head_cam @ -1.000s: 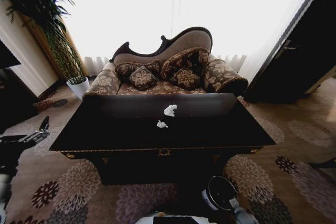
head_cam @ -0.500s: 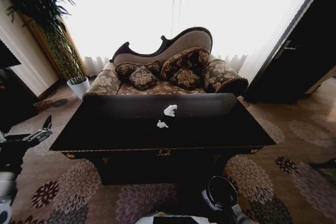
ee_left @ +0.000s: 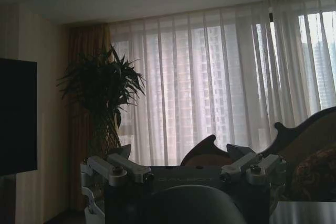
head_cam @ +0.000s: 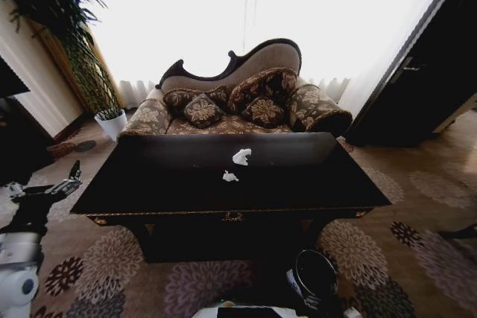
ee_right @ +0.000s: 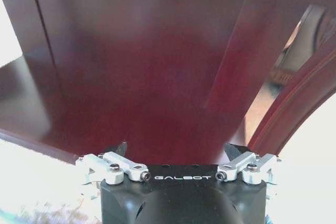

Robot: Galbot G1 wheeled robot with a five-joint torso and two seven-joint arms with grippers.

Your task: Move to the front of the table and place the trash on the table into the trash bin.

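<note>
The glossy black table (head_cam: 186, 191) with gold edge trim stands straight ahead of me. Two small white paper bits of trash lie near its middle, one farther back (head_cam: 241, 156) and one nearer (head_cam: 229, 176). The round black trash bin (head_cam: 313, 273) stands on the carpet below the table's front edge, to the right of centre. My left gripper (head_cam: 65, 182) hangs off the table's left end well above tabletop height. In the left wrist view it (ee_left: 180, 153) is open and holds nothing. My right gripper (ee_right: 176, 149) is open too, facing a dark reddish wooden surface.
A patterned sofa (head_cam: 238, 106) with cushions sits right behind the table. A tall plant in a white pot (head_cam: 112, 123) stands at the back left. A dark door stands on the right side. Flowered carpet (head_cam: 112, 258) surrounds the table.
My left gripper has moved closer to the table's left end. The right arm's tip beside the bin has risen. Table and trash are unchanged.
</note>
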